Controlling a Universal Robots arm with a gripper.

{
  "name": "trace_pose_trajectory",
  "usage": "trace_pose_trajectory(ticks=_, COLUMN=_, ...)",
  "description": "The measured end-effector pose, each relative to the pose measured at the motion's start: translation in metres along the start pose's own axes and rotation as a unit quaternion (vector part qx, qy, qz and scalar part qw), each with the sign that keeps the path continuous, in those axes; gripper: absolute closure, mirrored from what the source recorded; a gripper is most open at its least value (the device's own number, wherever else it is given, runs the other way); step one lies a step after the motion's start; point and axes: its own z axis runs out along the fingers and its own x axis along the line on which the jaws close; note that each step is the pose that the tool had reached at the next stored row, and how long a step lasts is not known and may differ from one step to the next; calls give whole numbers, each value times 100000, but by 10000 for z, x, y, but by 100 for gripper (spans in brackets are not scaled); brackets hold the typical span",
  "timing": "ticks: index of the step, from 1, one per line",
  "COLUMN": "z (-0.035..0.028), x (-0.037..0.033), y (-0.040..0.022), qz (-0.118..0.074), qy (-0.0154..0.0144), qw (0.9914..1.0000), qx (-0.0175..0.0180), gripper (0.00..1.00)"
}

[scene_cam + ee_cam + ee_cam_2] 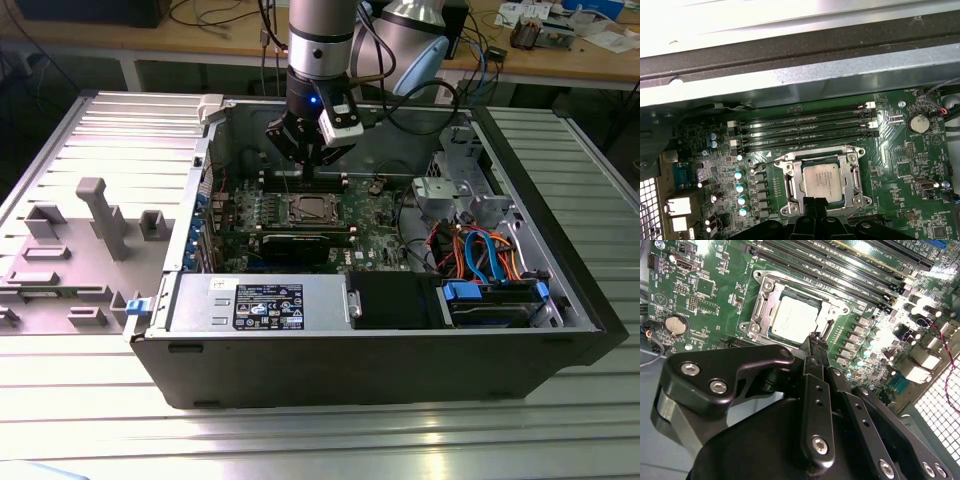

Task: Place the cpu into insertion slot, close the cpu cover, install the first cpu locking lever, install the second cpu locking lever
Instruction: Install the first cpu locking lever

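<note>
The cpu [824,179] [795,319], a silver-grey square chip, lies in the insertion slot [786,208] on the green board inside the open computer case. The cpu cover [856,177] [765,307], a silver frame, lies flat around the chip, whose top shows through the cover's middle opening. Thin wire levers stand raised from the frame's corners, unlatched. My gripper [815,340] [812,202] hangs just above the socket's edge, black fingers together and holding nothing. In the exterior view the gripper [303,162] is over the cpu [310,209], close to the case's far wall.
Long black memory slots [805,132] run beside the socket, towards the case wall [790,75]. A black graphics card [295,245], a power supply [255,305] and a drive cage with orange and blue cables [480,250] fill the rest of the case. A grey fixture plate [80,250] lies at the exterior view's left.
</note>
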Motion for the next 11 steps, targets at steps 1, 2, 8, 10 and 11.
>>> trace_pose_trajectory(ticks=1, z=0, x=0, y=0, qz=-32, qy=-2, qw=100000, qx=2, gripper=89)
trace_pose_trajectory(ticks=2, z=0, x=0, y=0, qz=-68, qy=-3, qw=100000, qx=3, gripper=89)
trace_pose_trajectory(ticks=8, z=0, x=0, y=0, qz=-262, qy=-8, qw=100000, qx=6, gripper=89)
trace_pose_trajectory(ticks=10, z=0, x=0, y=0, qz=-295, qy=-10, qw=100000, qx=6, gripper=89)
trace_pose_trajectory(ticks=11, z=0, x=0, y=0, qz=-329, qy=-9, qw=99999, qx=5, gripper=89)
